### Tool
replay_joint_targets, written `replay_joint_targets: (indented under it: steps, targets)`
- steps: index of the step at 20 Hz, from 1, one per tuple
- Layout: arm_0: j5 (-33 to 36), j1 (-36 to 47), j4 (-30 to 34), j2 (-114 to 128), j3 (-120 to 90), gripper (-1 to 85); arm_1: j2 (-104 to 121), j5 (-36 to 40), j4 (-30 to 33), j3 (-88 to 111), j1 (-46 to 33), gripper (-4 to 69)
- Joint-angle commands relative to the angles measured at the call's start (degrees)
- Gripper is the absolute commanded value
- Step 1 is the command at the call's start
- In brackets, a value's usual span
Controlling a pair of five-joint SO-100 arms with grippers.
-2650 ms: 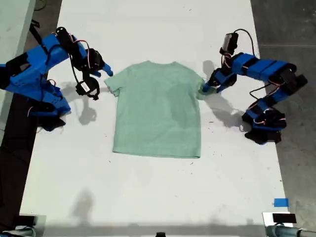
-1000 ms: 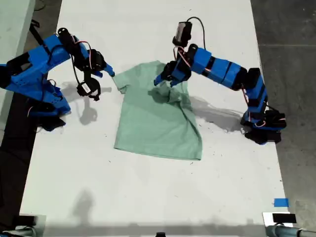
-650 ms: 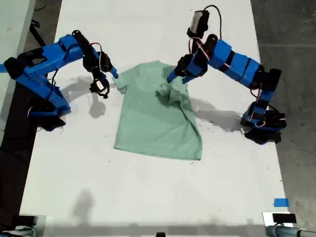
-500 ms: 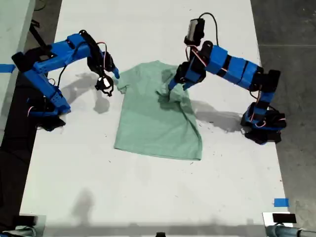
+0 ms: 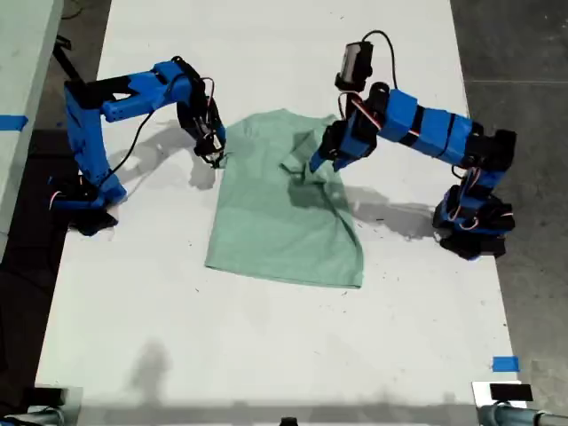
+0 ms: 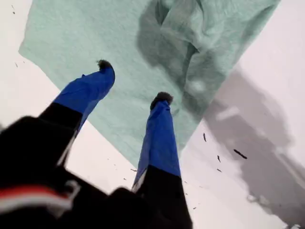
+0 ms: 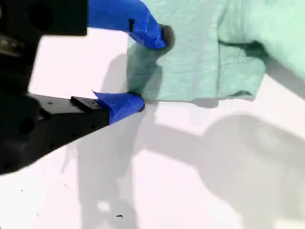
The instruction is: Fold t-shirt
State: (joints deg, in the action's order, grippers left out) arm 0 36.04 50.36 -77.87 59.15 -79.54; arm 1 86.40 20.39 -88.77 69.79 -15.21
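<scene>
T-shirt point(image 5: 282, 213) flat on white tabletop point(image 5: 266, 355), roughly mid-table, hem toward near edge, collar toward far edge. Sleeve on exterior view's right folded inward and bunched into a rumpled lump near the collar point(image 6: 190, 38); rest of body smooth. My first tool point(image 5: 321, 160) hanging above that bunched sleeve, on the arm reaching in from exterior view's right; blue fingers point(image 6: 159, 138) spread apart, nothing between them, tips over green cloth just beside the shirt's side edge. My second tool point(image 5: 213, 153) at the sleeve on exterior view's left, on the arm coming in from that side; fingers point(image 7: 143, 26) spread, one over the sleeve cloth, the other down at the sleeve's edge where it meets the tabletop, cloth edge sitting between them, not pinched. Sleeve hem point(image 7: 238, 71) seen in second wrist view, lying flat with a small fold. Scrap of blue tape point(image 5: 504, 364) on tabletop, near corner at exterior view's right, well apart from shirt.
</scene>
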Motion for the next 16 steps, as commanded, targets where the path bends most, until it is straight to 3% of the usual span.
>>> replay_joint_targets:
  steps: [1,2,11,16]
  targets:
    - [0.5,1.8,-4.3,-5.1,7.5,5.2,6.1,-0.9,1.5,1.1,0.6,20.1]
    - [0.7,1.4,-4.3,-4.9,8.3,0.3,7.0,-0.9,2.0,2.3,0.5,19.9]
    - [2.2,6.9,-8.2,15.1,9.3,0.0,18.7,-2.5,7.9,16.2,-0.1,18.5]
    - [2.1,-10.2,-2.8,17.1,14.9,0.0,20.5,-3.0,9.8,20.1,-0.6,17.4]
